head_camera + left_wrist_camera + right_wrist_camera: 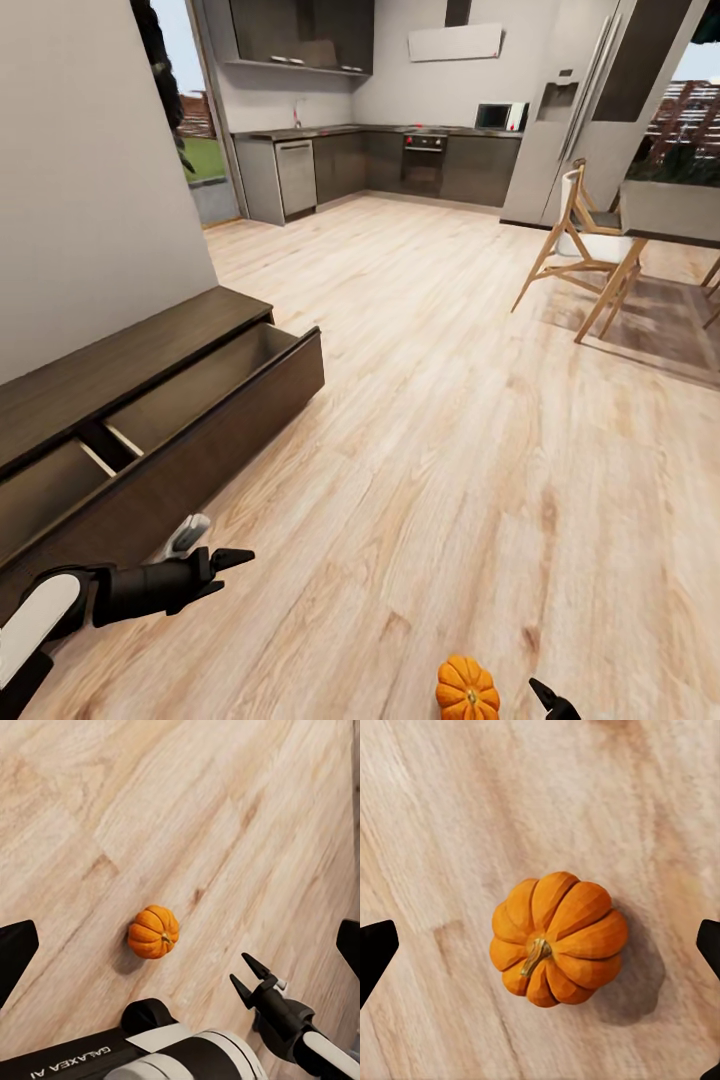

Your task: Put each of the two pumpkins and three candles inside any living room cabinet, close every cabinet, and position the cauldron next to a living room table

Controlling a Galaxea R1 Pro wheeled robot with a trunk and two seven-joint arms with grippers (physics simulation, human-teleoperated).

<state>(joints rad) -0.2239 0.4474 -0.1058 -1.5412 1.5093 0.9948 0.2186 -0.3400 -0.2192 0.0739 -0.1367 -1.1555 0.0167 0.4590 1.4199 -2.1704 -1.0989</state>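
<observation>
A: Well, where is the pumpkin seen?

B: It is seen on the wooden floor, at the near edge of the head view, well apart from the cabinet. Its stem is turned upward.

A: And the cabinet?

B: Its long drawer is pulled out, and pale compartments are shown inside.

A: How is the right hand held?

B: It is spread wide above the pumpkin, which is framed between the two dark fingertips without being touched.

A: And the left hand?

B: It is held low near the cabinet front; its fingers are parted, and nothing is gripped.
</observation>
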